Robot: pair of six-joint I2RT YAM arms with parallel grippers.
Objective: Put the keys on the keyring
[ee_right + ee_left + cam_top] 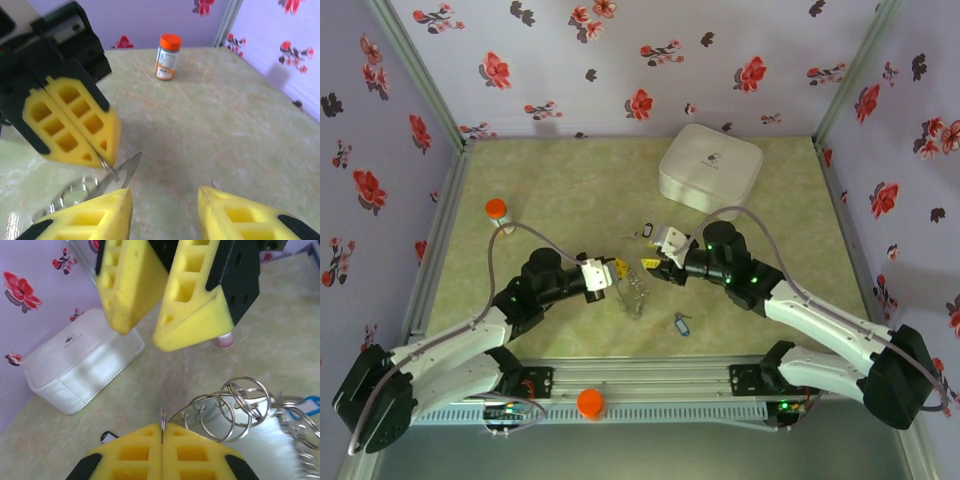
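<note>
One blue key lies on the table, nearer the arm bases than either set of fingers and touching neither. Past it the left gripper is clenched on a thin wire of the keyring, its silver loops bunched beside those pads, while the right gripper faces it, jaws parted around nothing. Beyond both lie the black-and-silver key and, farther, the white box.

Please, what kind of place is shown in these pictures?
Probably a small robot test booth, not a home: flowered walls on metal posts enclose a green tabletop, and two arms are bolted to a rail at its near edge.
</note>
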